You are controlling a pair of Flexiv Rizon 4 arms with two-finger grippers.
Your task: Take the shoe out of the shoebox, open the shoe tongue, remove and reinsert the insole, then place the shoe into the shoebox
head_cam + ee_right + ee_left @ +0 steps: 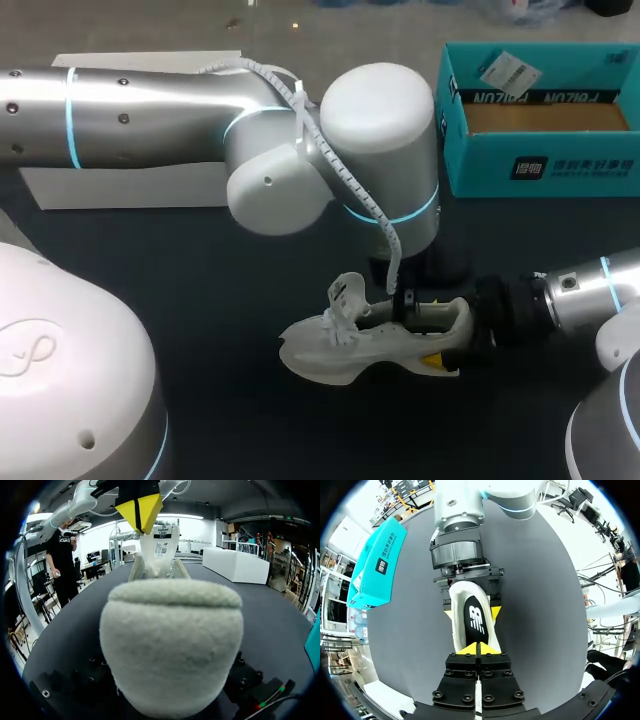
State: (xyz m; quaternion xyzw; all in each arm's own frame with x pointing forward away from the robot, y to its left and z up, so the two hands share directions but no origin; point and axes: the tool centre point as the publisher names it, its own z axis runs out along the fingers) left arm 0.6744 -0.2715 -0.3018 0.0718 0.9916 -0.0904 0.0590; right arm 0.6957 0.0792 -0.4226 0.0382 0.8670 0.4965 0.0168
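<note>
clamping shoe (340, 350) heel in right tool (471, 614) near middle of counter, steadying it for insole (476, 622) work; poising left tool (478, 650), pinched closed, over opening; hold unclear.

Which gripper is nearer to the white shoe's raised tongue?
Left. The left gripper is poised shut over the opening, just behind the white fabric tongue. The right gripper is shut on the padded heel of the white shoe, at the opening's far end.
</note>
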